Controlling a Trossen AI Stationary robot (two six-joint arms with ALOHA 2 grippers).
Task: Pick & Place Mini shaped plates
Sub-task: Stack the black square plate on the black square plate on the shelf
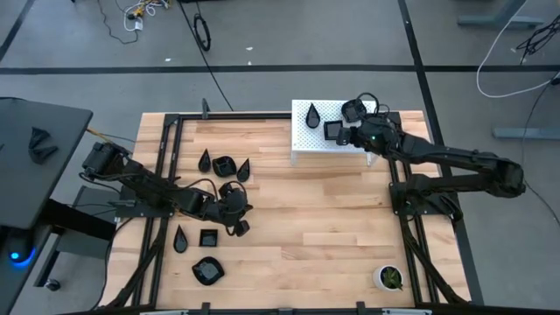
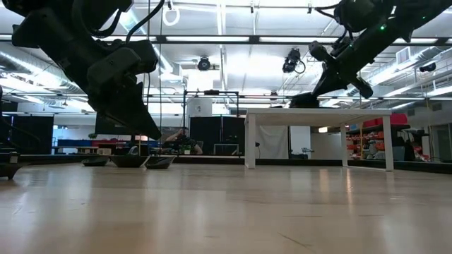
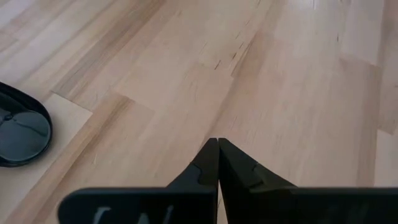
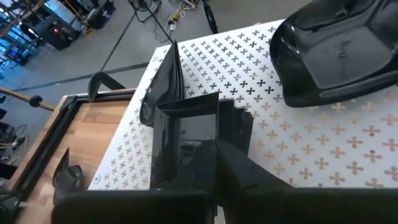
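Plates lay scattered: black dishes [image 1: 225, 164] near the left gripper [image 1: 238, 229], its fingers pressed together and empty. Right gripper [image 4: 214, 149], fingers nearly closed, pinched a square plate [image 4: 186, 140] over the white perforated stand [image 1: 306, 140].

Overhead looks straight down; low view level across table [image 2: 226, 212] (both show white stand [image 1: 337, 140]).
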